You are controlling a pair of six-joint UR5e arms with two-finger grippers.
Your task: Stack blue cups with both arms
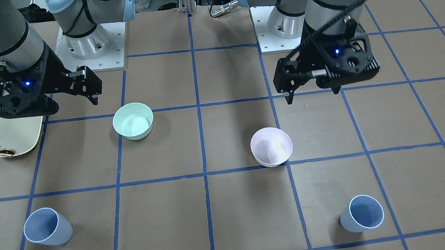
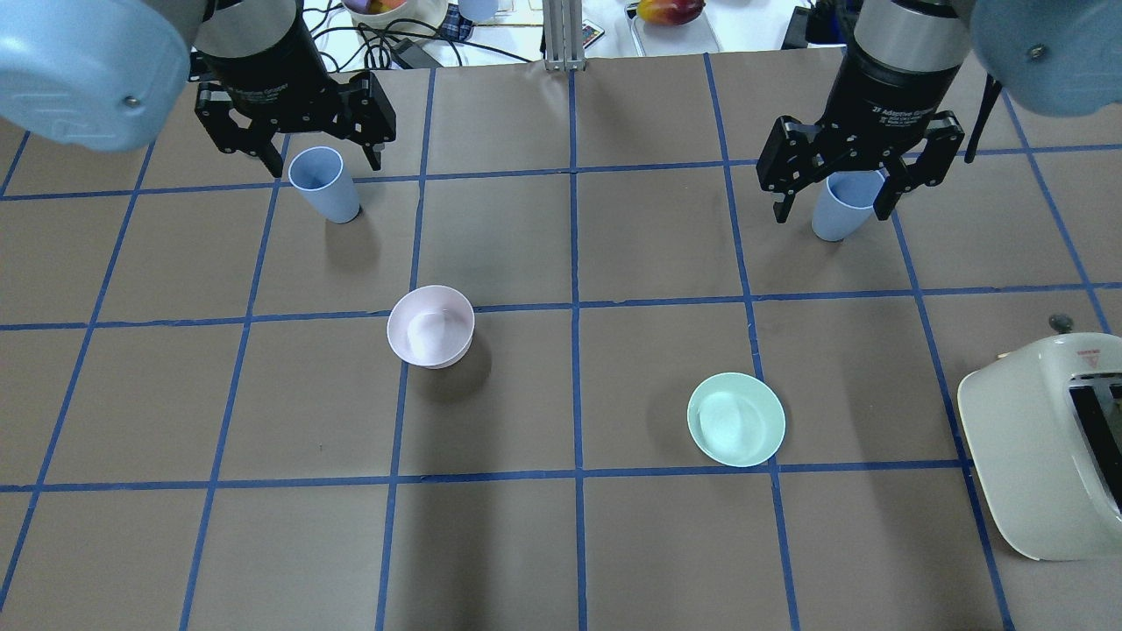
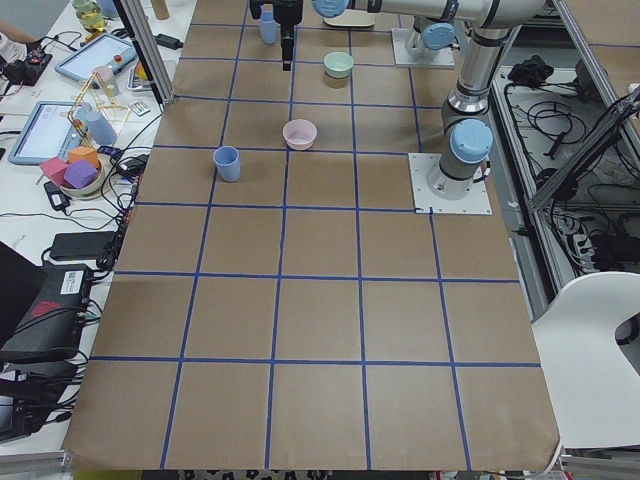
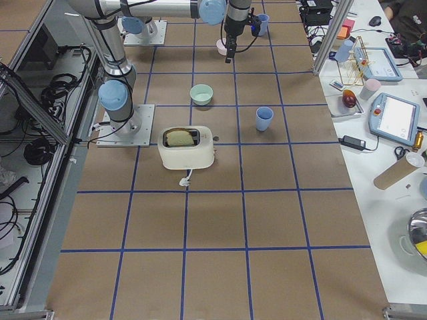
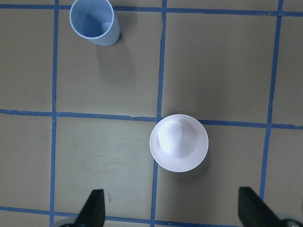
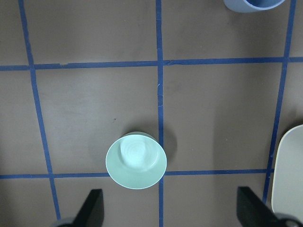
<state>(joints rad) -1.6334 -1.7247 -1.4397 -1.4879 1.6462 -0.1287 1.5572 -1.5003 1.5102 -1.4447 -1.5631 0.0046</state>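
Two blue cups stand upright and far apart near the table's far edge. The one on my left (image 2: pixel 324 184) (image 1: pixel 361 213) shows at the top left of the left wrist view (image 5: pixel 94 22). The one on my right (image 2: pixel 846 206) (image 1: pixel 48 226) is cut off at the top right of the right wrist view (image 6: pixel 253 4). My left gripper (image 2: pixel 324 162) (image 1: pixel 312 94) (image 5: pixel 171 210) hangs high above the table, open and empty. My right gripper (image 2: pixel 833 210) (image 1: pixel 73 102) (image 6: pixel 170 210) also hangs high, open and empty. Both grippers are well short of their cups.
A pale pink bowl (image 2: pixel 430 326) (image 5: pixel 179 143) sits below my left gripper. A mint-green bowl (image 2: pixel 736 419) (image 6: pixel 136 161) sits below my right gripper. A cream toaster (image 2: pixel 1043 438) (image 1: pixel 4 132) with a bread slice stands at my right.
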